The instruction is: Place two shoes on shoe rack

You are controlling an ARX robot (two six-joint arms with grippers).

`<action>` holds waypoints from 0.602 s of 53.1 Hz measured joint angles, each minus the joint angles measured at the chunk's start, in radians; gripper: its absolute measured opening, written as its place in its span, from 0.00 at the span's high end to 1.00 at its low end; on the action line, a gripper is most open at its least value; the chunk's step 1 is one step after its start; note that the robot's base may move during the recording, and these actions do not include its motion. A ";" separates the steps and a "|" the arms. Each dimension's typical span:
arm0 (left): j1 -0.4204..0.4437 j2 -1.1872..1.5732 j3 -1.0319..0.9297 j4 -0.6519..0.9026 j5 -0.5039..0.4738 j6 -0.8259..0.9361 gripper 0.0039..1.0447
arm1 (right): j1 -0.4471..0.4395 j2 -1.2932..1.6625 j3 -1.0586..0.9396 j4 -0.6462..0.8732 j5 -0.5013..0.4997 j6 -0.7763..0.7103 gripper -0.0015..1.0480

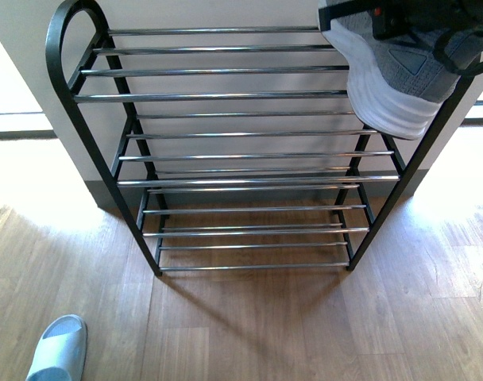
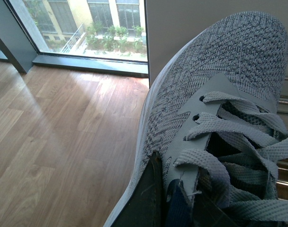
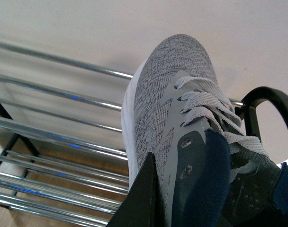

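Right gripper [image 3: 178, 208] is clamping first sneaker [image 1: 392, 83] by its collar, holding it at two o'clock over the shoe rack [image 1: 226, 97]; left gripper [image 2: 168, 209] is likewise pinching second sneaker [image 2: 220, 71] above wood floor [image 2: 63, 132].

Rack [image 1: 226, 97] wide open along its left and middle; shoe [image 1: 388, 95] blocks the top right corner.

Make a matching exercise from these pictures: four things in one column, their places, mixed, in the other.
1 shoe in right wrist view
2 shoe in left wrist view
3 shoe rack
4 slipper

a on the floor, before the rack
b against the wall
c at the rack's top rods
d near a window

Pairs: 1-c, 2-d, 3-b, 4-a
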 joint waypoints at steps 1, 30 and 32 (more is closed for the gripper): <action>0.000 0.000 0.000 0.000 0.000 0.000 0.99 | -0.002 0.007 0.003 0.000 0.002 -0.008 0.99; 0.000 0.000 0.000 0.000 0.000 0.000 0.99 | -0.103 0.194 0.232 -0.024 0.033 -0.183 0.99; 0.000 0.000 0.000 0.000 0.000 0.000 0.99 | -0.102 0.198 0.235 -0.025 0.029 -0.193 0.99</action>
